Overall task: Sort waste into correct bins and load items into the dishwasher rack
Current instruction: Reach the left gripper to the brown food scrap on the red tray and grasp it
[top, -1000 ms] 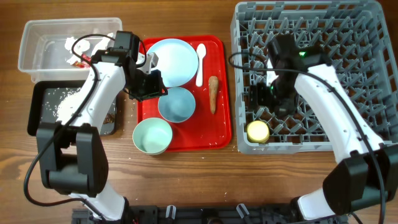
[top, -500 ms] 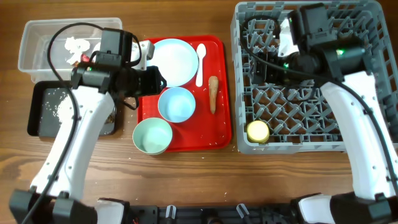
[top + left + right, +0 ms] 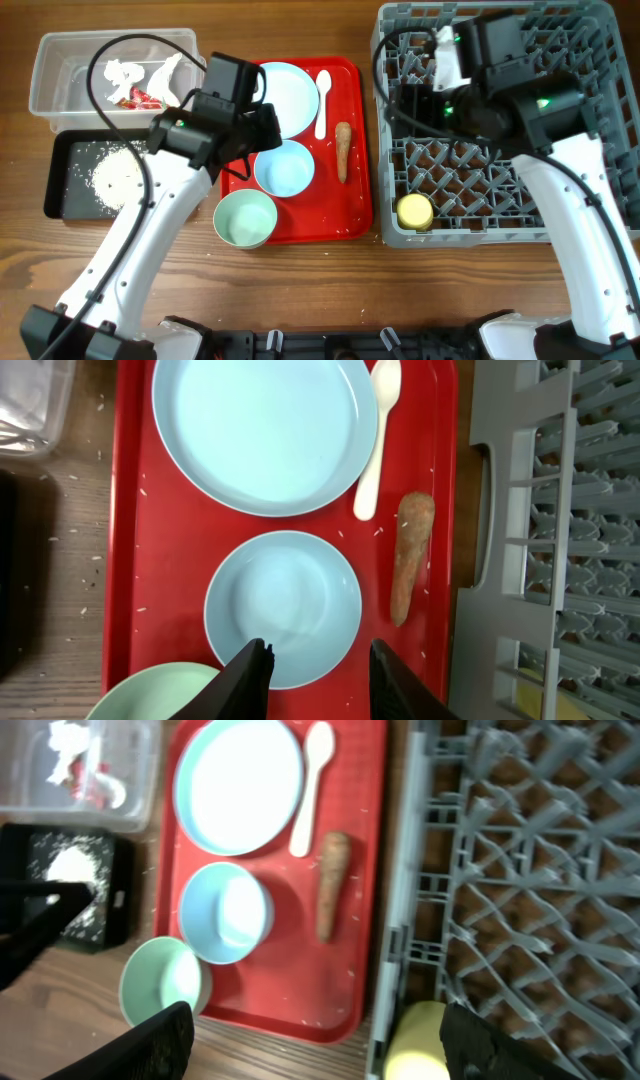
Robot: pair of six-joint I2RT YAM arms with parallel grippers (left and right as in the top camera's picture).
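Note:
My left gripper (image 3: 262,138) is open and empty above the red tray, its fingers (image 3: 255,675) over the far rim of a pale blue bowl (image 3: 283,605). A pale blue plate (image 3: 275,95), white spoon (image 3: 322,100), brown stick (image 3: 343,150) and mint-green bowl (image 3: 245,219) also lie on that tray. My right gripper (image 3: 418,103) is wide open and empty above the grey rack (image 3: 590,150). A yellow cup (image 3: 415,211) lies in the rack's near left corner. The clear tub (image 3: 60,75) holds the wrapper (image 3: 145,97) and paper scraps (image 3: 125,72).
The black tray (image 3: 60,200) with white crumbs (image 3: 115,170) sits in front of the tub at the left. The flat red tray (image 3: 350,215) lies between the bins and the rack. Bare wooden table runs along the front.
My left arm has risen near the blue bowl, uncovering the black tray. My right gripper has risen from near the yellow cup toward the rack's far side.

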